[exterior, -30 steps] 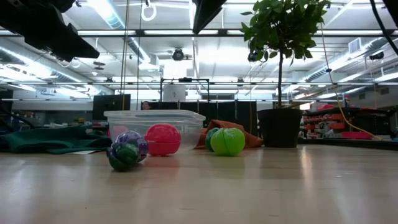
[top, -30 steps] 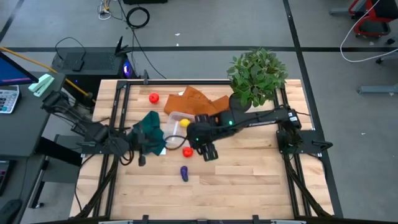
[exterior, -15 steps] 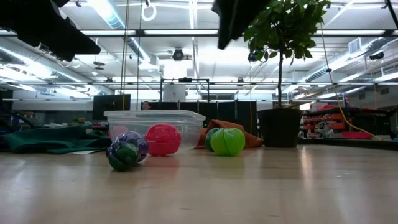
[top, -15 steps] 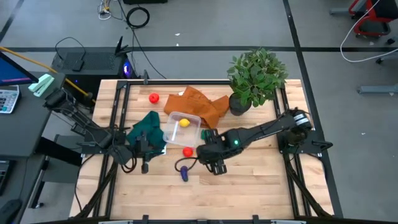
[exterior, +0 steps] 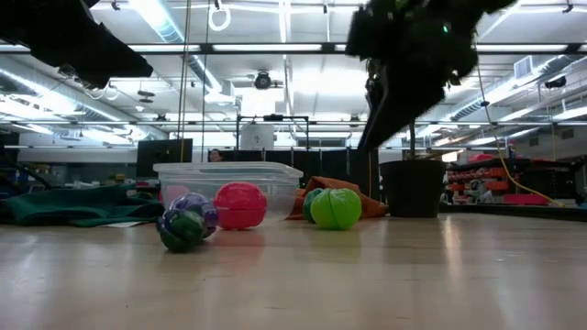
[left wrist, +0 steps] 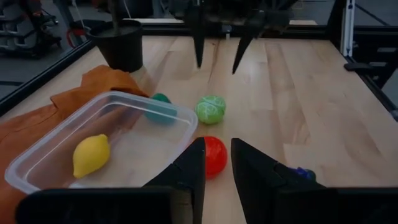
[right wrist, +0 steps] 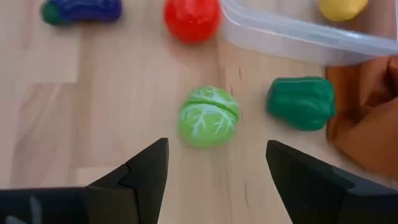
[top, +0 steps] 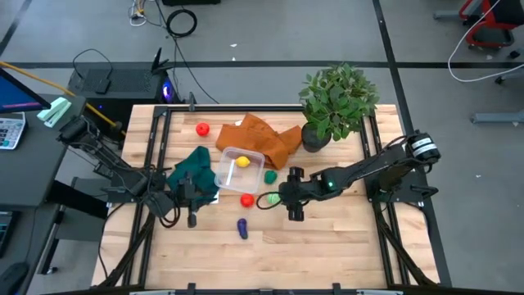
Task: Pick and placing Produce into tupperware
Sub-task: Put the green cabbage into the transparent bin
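Note:
The clear tupperware [top: 233, 170] holds the yellow lemon [top: 244, 161]. My right gripper [right wrist: 214, 180] is open and points down just right of the yellow-green cabbage [right wrist: 208, 116], touching nothing; in the high view it [top: 292, 197] is beside the cabbage [top: 264, 200]. The green pepper [right wrist: 301, 102] rests on the table beside the orange cloth. One red piece [top: 247, 199] lies by the box's near side, the purple piece [top: 242, 227] nearer still, and another red piece [top: 202, 128] at the far left. My left gripper [left wrist: 216, 168] waits open left of the box.
The orange cloth [top: 262, 135] lies behind the box and the dark green cloth [top: 195, 168] to its left. A potted plant [top: 336, 102] stands at the far right. Bare wood stretches along the near half of the table [top: 327, 238].
My right gripper has swung away from the tupperware, first toward the near edge, then toward the right, and has come down lower. It now stands beside the cabbage. The produce and the box have stayed where they were.

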You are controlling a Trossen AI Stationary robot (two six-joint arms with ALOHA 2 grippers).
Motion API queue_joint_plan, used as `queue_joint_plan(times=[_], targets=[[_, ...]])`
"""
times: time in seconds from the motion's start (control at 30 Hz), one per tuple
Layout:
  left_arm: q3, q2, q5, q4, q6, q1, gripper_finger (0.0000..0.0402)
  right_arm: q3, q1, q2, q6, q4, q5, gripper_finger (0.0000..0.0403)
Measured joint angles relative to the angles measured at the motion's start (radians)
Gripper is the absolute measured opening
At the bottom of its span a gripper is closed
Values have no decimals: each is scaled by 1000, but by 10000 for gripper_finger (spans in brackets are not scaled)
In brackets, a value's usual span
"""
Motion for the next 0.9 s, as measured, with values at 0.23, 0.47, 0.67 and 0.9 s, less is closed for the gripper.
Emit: queue_joint_plan(times=[0.23, 0.47, 0.67, 0.9], targets=[[0, 0, -15, 15, 0, 7, 82, -114, -8, 2, 4, 186, 9, 233], [0, 0, -16, 17, 1, 33, 81, -138, -19, 2, -4, 236, 9, 242], [0, 0, -15, 17, 0, 33, 86, -138, -19, 3, -7, 242, 3, 274], [0, 0, -15, 14, 9, 32, 83, -138, -19, 3, 57, 261, 17, 306]])
